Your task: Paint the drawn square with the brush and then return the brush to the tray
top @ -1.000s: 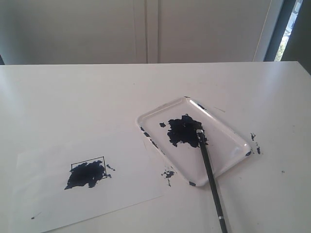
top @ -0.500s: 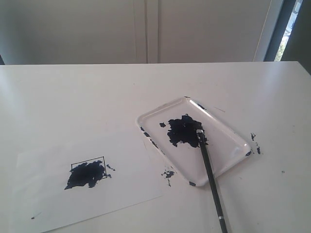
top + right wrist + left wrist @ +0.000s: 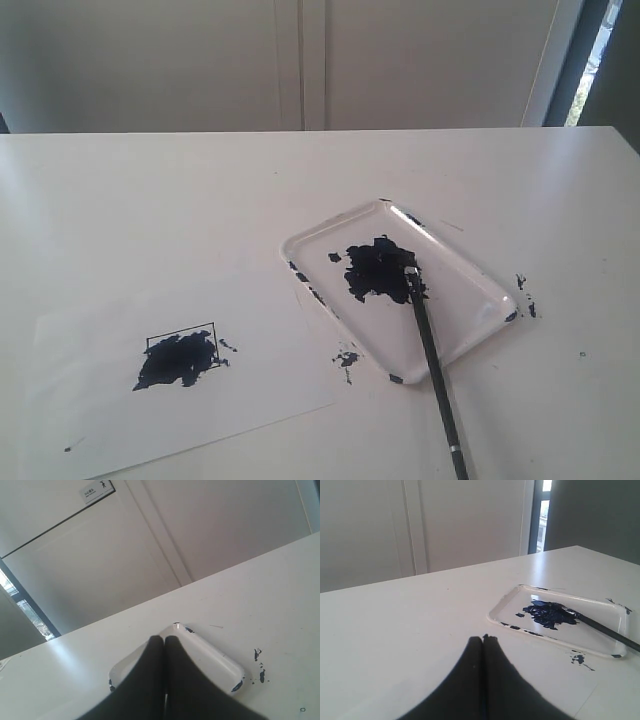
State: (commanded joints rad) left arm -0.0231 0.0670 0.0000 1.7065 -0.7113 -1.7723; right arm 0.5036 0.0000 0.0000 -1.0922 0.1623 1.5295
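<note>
My two pincers are both closed with nothing between them. The left gripper point(image 3: 483, 639) shows two matt black fingers pressed flat together into a tapering wedge, and the right gripper point(image 3: 164, 639) shows the same, its tips meeting in a thin seam. Both hang above the table point(image 3: 150, 200), a smooth, slightly glossy white top, clear of everything on it.

There is one tray point(image 3: 455, 285): white plastic, shallow and rectangular with rounded corners and a raised, shiny rim flecked with dark paint. In its middle sits one ragged blue-black paint blotch point(image 3: 375, 270), thick and uneven at the edges.

There is one brush point(image 3: 430, 345), long, thin and straight, with a black handle. Its small silver ferrule point(image 3: 410, 268) and its tip lie on the blotch. The handle runs across the tray floor, crosses the near rim and reaches well out over the table, so the brush rests in the tray with its back end overhanging.

There is one paper sheet point(image 3: 270, 370), flat, white and matt, lying to the left of the tray with one corner close to the tray's rim. On it is one drawn square point(image 3: 182, 350), a thin black outline. A single dark smear point(image 3: 170, 368) fills much of it and spills past its lower left side. The upper corners of the square show bare paper.

A few small dark flecks point(image 3: 525, 295) dot the table just right of the tray, and another spatter point(image 3: 347, 357) lies by its near side.
</note>
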